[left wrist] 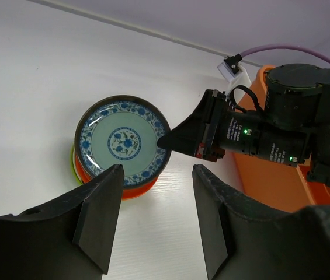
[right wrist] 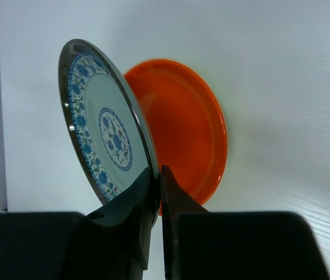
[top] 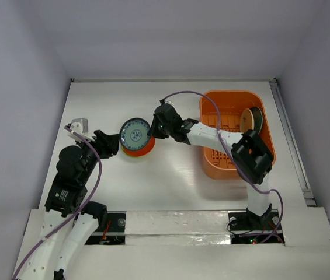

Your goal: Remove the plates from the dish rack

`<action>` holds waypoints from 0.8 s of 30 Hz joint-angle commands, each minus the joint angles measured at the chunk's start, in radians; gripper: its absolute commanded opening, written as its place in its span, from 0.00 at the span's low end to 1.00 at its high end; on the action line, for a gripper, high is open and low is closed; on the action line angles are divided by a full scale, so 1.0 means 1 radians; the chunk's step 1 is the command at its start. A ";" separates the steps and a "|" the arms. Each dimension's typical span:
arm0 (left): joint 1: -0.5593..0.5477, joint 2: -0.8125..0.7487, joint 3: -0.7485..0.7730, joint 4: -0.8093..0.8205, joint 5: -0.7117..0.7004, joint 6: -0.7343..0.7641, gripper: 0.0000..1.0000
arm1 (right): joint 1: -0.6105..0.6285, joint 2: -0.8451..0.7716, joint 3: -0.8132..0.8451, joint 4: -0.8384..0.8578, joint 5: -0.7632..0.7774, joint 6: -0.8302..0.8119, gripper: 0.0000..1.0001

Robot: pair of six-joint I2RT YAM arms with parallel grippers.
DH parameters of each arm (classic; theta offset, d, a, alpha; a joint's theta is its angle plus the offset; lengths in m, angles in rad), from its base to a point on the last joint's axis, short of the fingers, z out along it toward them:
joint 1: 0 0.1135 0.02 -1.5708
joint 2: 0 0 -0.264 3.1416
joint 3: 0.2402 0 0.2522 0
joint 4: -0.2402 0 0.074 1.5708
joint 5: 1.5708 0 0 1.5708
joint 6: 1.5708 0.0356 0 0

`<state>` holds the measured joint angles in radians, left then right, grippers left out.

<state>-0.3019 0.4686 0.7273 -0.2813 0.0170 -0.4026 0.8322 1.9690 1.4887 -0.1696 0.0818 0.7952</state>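
My right gripper (top: 153, 129) is shut on the rim of a dark-rimmed plate with a pale teal patterned face (top: 135, 133), holding it over a red-orange plate (top: 143, 149) that lies on a lime green plate (left wrist: 73, 161) on the table. The wrist view shows the fingers (right wrist: 134, 201) pinching the patterned plate (right wrist: 103, 125) above the red-orange plate (right wrist: 185, 125). My left gripper (top: 113, 144) is open and empty just left of the stack; its view shows the patterned plate (left wrist: 121, 140). The orange dish rack (top: 211, 105) holds more upright plates (top: 250, 121) at its right side.
The right arm's forearm (top: 211, 137) stretches across the rack's left wall. A purple cable (top: 194, 96) loops over the rack. The table's right edge has a metal rail (top: 290, 140).
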 commanded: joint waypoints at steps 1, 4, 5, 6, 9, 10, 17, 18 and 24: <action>-0.006 -0.002 -0.008 0.037 -0.005 -0.001 0.47 | -0.002 0.011 -0.018 0.119 -0.027 0.053 0.16; -0.006 -0.002 -0.009 0.039 -0.005 -0.001 0.48 | -0.002 0.019 -0.031 0.114 -0.025 0.053 0.26; -0.006 -0.002 -0.009 0.037 -0.005 -0.001 0.48 | -0.002 0.021 -0.030 0.110 -0.028 0.042 0.32; -0.006 -0.002 -0.009 0.039 -0.003 -0.001 0.48 | -0.002 0.022 -0.027 0.098 -0.025 0.038 0.34; -0.006 -0.002 -0.009 0.039 -0.003 -0.001 0.48 | 0.007 0.014 -0.021 0.064 -0.017 0.006 0.43; -0.006 -0.004 -0.009 0.037 -0.003 -0.001 0.48 | 0.007 0.011 -0.015 0.030 -0.005 -0.005 0.45; -0.006 -0.008 -0.011 0.039 -0.002 0.001 0.48 | 0.027 -0.140 -0.002 -0.145 0.179 -0.140 0.72; -0.006 -0.008 -0.011 0.039 -0.002 -0.001 0.48 | 0.027 -0.169 -0.016 -0.163 0.208 -0.154 0.72; -0.006 -0.012 -0.012 0.042 0.004 0.001 0.47 | -0.042 -0.461 -0.083 -0.358 0.559 -0.215 0.00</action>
<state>-0.3019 0.4671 0.7265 -0.2810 0.0174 -0.4030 0.8440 1.6604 1.4208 -0.4206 0.4038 0.6380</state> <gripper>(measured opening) 0.470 0.030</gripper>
